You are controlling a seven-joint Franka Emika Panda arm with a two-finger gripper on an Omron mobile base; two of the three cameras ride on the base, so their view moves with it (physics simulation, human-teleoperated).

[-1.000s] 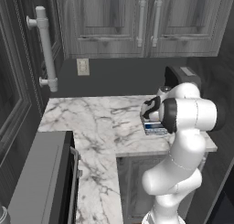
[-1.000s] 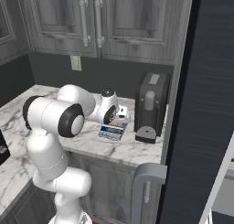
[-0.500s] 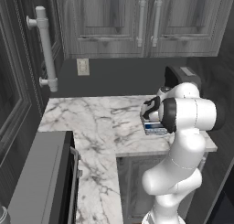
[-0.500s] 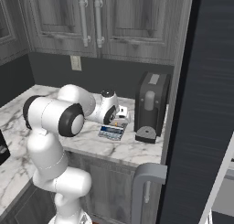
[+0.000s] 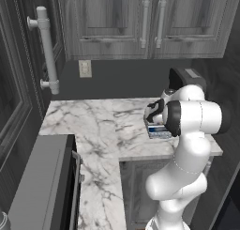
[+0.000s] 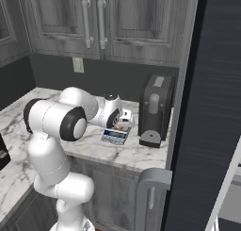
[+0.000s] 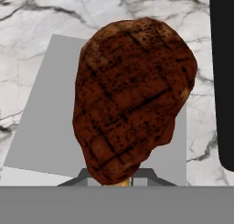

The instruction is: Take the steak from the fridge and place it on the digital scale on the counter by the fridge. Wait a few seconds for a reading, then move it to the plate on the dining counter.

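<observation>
Grey wood-grain cupboards are hanging over a narrow white marble bench that is bending in an L toward the cameras. At its far end the white arm is reaching down over the digital scale, its pincer sitting low above the grey platform. Directly ahead of the pincer in the hand view, the steak is covering most of the scale's flat grey top, dark red-brown with charred grill lines. The fingertips are peeking out at the steak's near edge, drawn close together against the meat, apparently clamping it. Just beyond the pincer a black boxy appliance is standing on the bench, beside the dark fridge wall.
</observation>
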